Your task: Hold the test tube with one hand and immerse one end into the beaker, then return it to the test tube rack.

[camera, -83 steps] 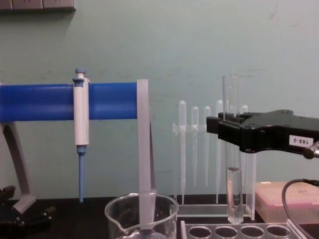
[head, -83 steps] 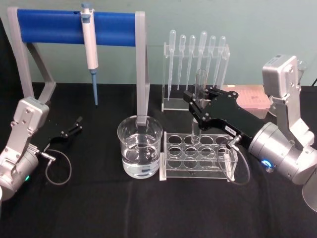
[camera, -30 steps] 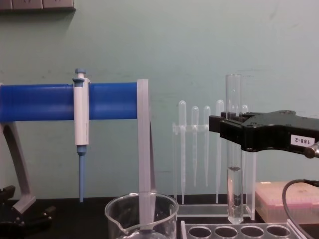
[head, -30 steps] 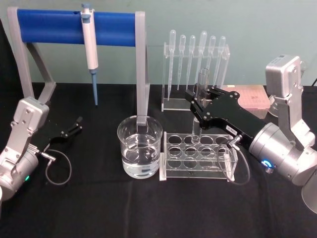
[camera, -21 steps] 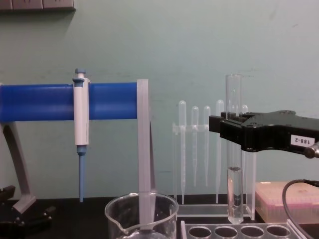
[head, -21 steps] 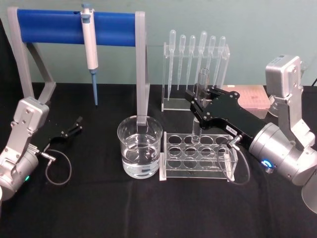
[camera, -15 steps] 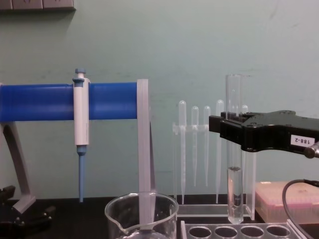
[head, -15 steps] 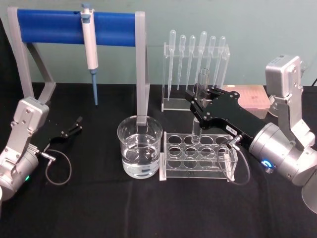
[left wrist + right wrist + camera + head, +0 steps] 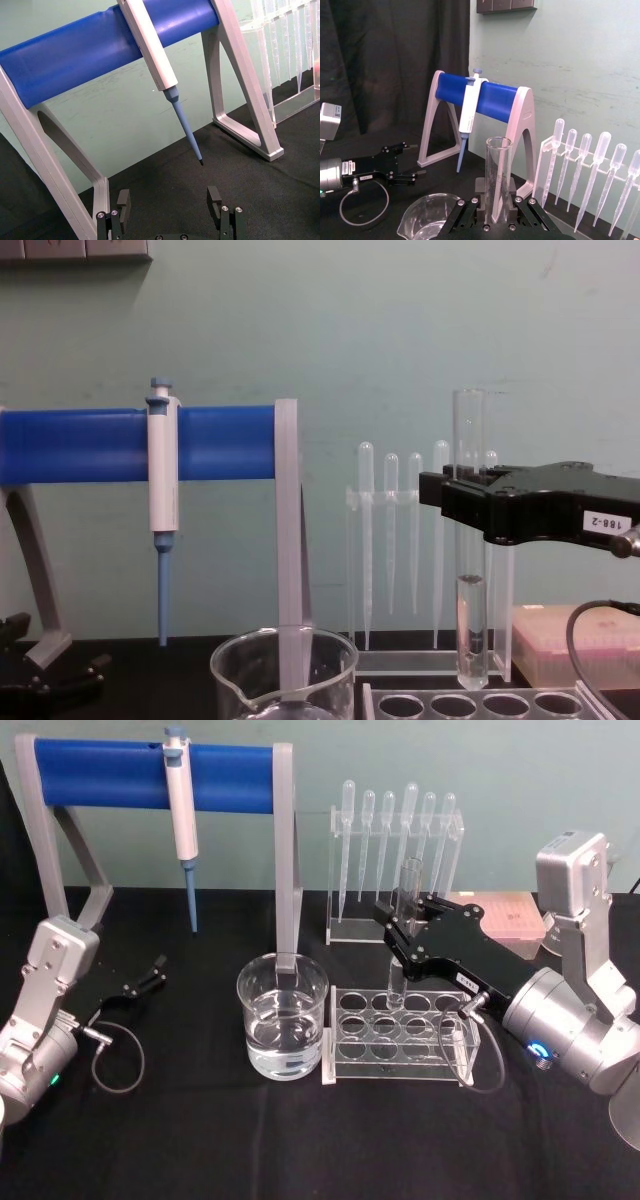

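My right gripper (image 9: pixel 398 935) is shut on the test tube (image 9: pixel 407 890), a clear glass tube held upright by its middle. In the chest view the test tube (image 9: pixel 470 620) has its round end just above the clear rack (image 9: pixel 520 692), with some liquid in its lower part, and the right gripper (image 9: pixel 455 502) crosses it. The right wrist view has the test tube (image 9: pixel 498 170) rising between the jaws of the right gripper (image 9: pixel 495 209). The beaker (image 9: pixel 283 1020), part full of water, stands left of the rack. My left gripper (image 9: pixel 150 976) rests open at the far left.
A blue-barred stand (image 9: pixel 150 775) holding a white-and-blue pipettor (image 9: pixel 182 810) rises behind the beaker. A clear holder with several plastic pipettes (image 9: pixel 395 850) stands behind the rack (image 9: pixel 400 1055). A pink box (image 9: pixel 510 915) lies at the back right.
Since the earliest frames the right gripper and the test tube have shifted slightly to the right. Over the last second they hold almost still. The left arm has not moved.
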